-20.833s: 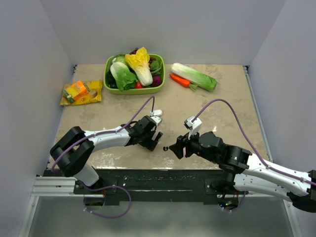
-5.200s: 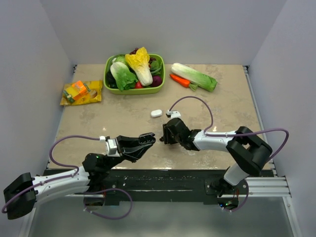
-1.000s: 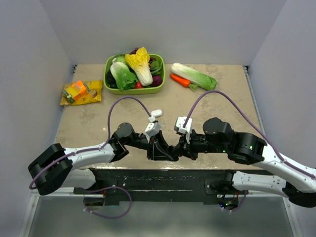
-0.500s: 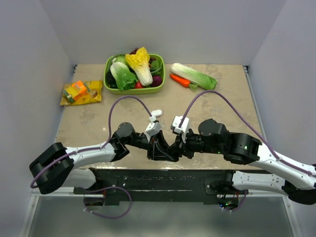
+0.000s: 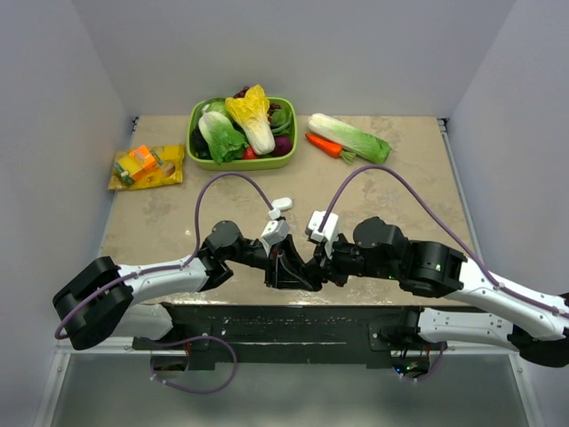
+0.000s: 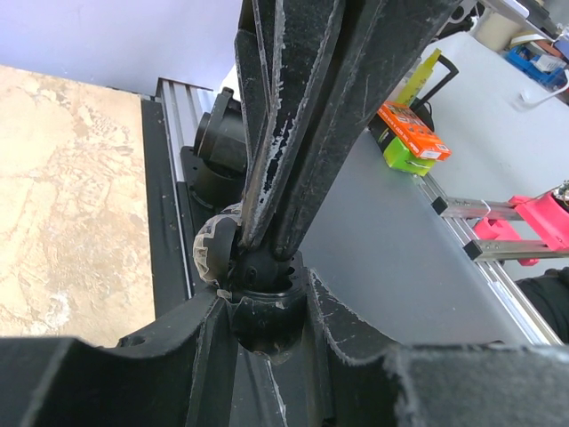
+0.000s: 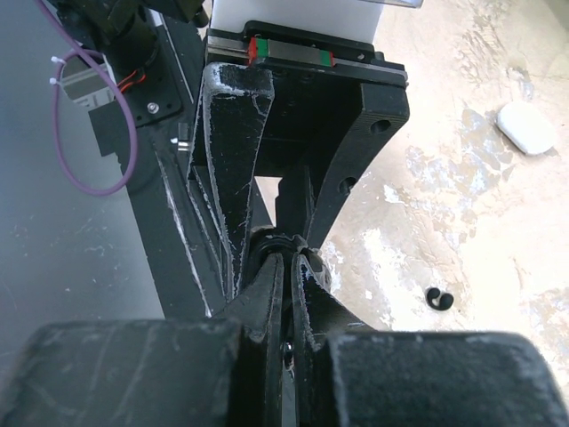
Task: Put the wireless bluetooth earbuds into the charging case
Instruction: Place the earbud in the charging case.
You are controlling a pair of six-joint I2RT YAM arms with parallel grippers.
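My left gripper (image 5: 299, 270) (image 6: 264, 307) is shut on a small round black earbud (image 6: 266, 319) high above the table's near edge. A pale, see-through tip (image 6: 212, 250) sticks out of the earbud's side. My right gripper (image 5: 313, 269) (image 7: 289, 255) meets the left one tip to tip, its fingers (image 6: 293, 151) shut but empty at the top of the same earbud. The white oval charging case (image 5: 282, 204) (image 7: 526, 127) lies shut on the table beyond both grippers. A tiny curled black piece (image 7: 436, 299) lies on the table near the right fingers; I cannot tell what it is.
A green bowl (image 5: 194, 147) of vegetables stands at the back. A loose cabbage (image 5: 348, 138) and a carrot (image 5: 323, 144) lie to its right. An orange snack pack (image 5: 147, 166) lies at the far left. The black frame rail (image 6: 169, 205) runs along the table's near edge.
The right arm has crept a little to the left, bringing its fingertips closer onto the left gripper. The left arm has moved up and to the side, but the case has not moved.
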